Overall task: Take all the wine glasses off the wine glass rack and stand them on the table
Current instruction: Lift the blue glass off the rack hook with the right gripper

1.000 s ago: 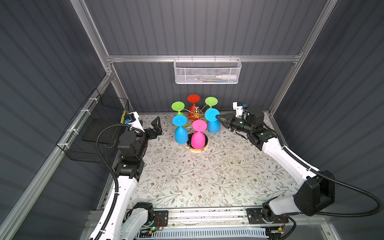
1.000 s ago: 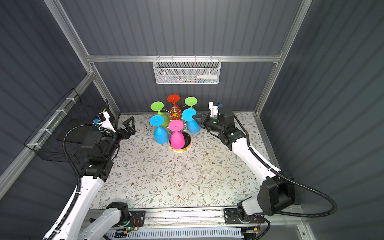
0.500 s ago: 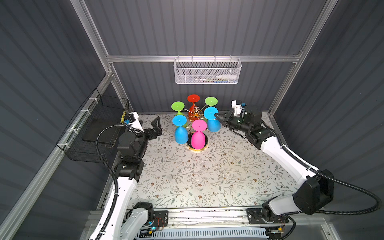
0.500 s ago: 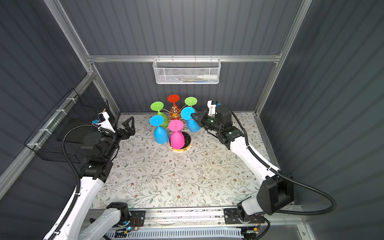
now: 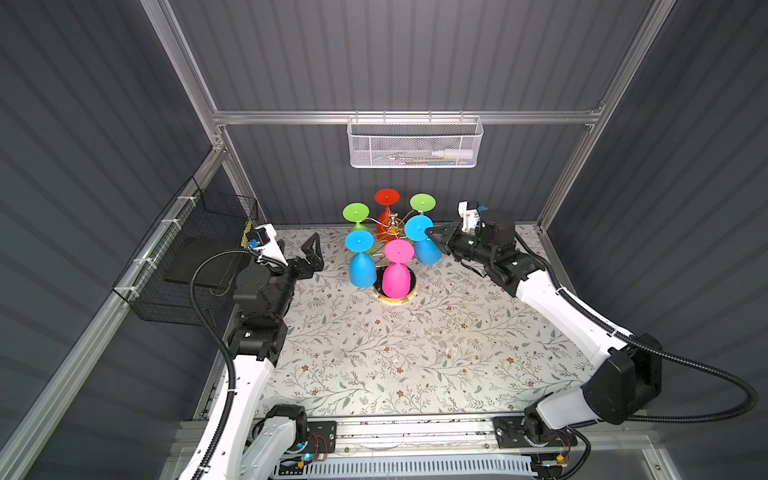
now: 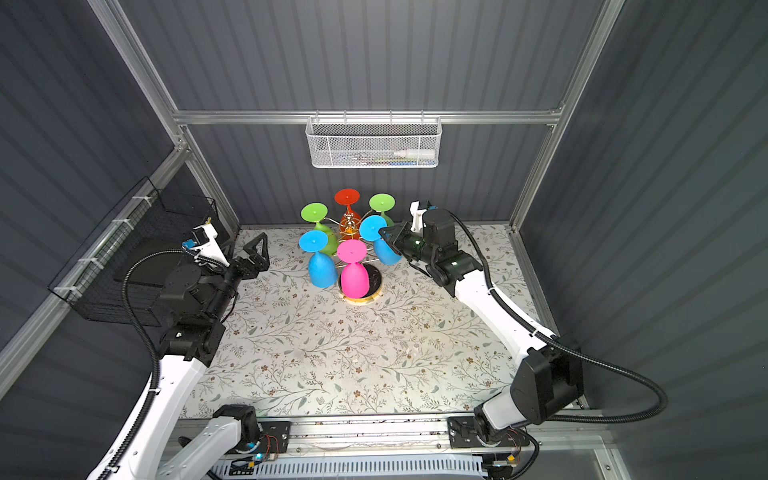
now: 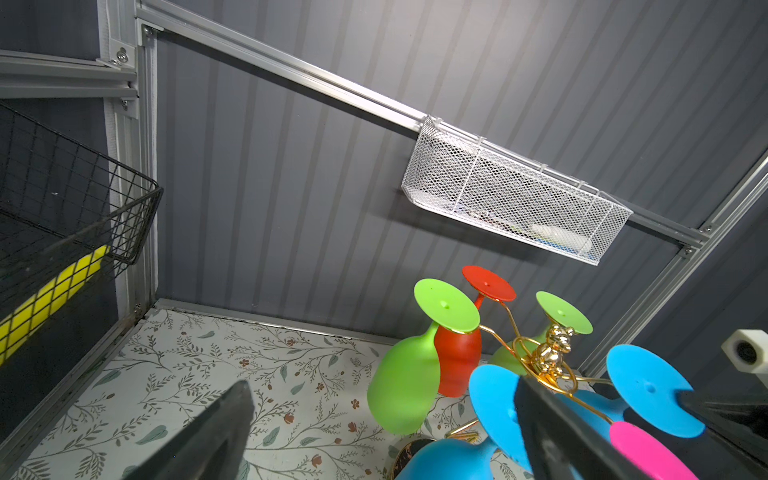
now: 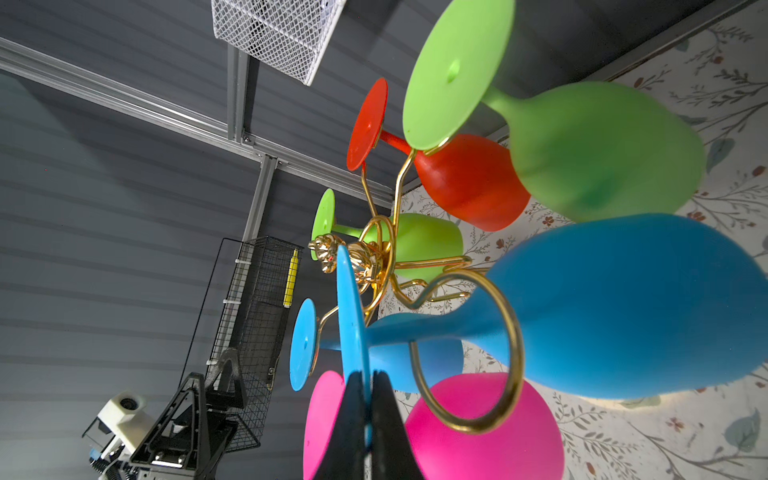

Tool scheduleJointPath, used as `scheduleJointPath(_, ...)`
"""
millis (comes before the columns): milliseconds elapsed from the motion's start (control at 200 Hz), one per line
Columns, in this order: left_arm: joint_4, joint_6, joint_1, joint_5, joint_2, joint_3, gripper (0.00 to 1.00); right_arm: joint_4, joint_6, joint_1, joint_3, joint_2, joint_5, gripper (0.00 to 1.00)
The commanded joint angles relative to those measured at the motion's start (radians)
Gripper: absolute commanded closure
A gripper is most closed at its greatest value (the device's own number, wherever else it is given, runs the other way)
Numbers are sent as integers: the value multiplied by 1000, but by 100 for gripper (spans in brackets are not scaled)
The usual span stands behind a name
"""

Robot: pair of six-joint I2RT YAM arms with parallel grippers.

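Wine glass (image 8: 623,307) (matte blue), disc foot pinched in right tool (image 8: 368,386).

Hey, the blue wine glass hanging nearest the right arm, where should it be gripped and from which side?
Probably its foot disc rim, from the side facing away from the rack centre. The blue wine glass hangs upside down: thin disc above a gold ring, stem through it, wide bowl below. The right pincer is shut on that rim.
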Motion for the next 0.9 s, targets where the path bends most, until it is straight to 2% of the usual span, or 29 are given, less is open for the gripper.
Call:
scheduleJointPath(0,5,9,7,11,-18,-15,0,-6,-24,11,42,19,10,100)
scheduleJointPath(395,4,13,7,9,-20,-16,0,-6,-24,28,17,-13,6,100)
scheduleJointPath(895,2,2,7,12,-8,-12,0,34,-4,27,-120,-124,53,100)
